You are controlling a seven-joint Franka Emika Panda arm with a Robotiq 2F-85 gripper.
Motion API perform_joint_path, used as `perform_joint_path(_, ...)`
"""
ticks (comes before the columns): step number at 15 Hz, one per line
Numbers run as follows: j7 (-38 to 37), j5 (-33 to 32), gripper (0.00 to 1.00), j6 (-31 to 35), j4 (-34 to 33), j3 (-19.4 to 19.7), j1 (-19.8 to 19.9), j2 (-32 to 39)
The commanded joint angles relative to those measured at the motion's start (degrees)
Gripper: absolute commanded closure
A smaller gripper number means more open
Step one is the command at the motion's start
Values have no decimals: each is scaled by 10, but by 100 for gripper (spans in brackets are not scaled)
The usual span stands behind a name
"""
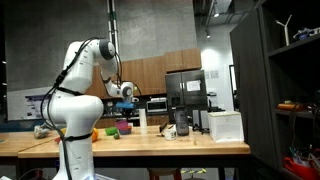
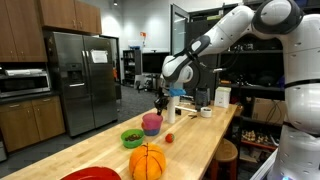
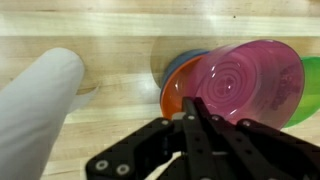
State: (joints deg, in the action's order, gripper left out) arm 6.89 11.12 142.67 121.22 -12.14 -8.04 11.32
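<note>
My gripper is shut, its two black fingers pressed together with most likely a bowl's thin rim between them. It hangs just above a stack of bowls: a translucent pink bowl on top, an orange bowl under it and a blue rim behind. The fingertips point at the pink bowl's near-left rim; most likely they hold it. In both exterior views the gripper hovers over the stack on the wooden counter.
A white cylinder stands beside the stack. A green bowl, an orange pumpkin-like object, a small red item and a white cup stand on the counter. A white box sits at its far end.
</note>
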Motion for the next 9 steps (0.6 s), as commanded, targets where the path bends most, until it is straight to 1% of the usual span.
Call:
perform_joint_path(1,25,28,99,-48,-43,-1,10,21)
perform_joint_path(9,12,21,99,-77,-81,7,9,40)
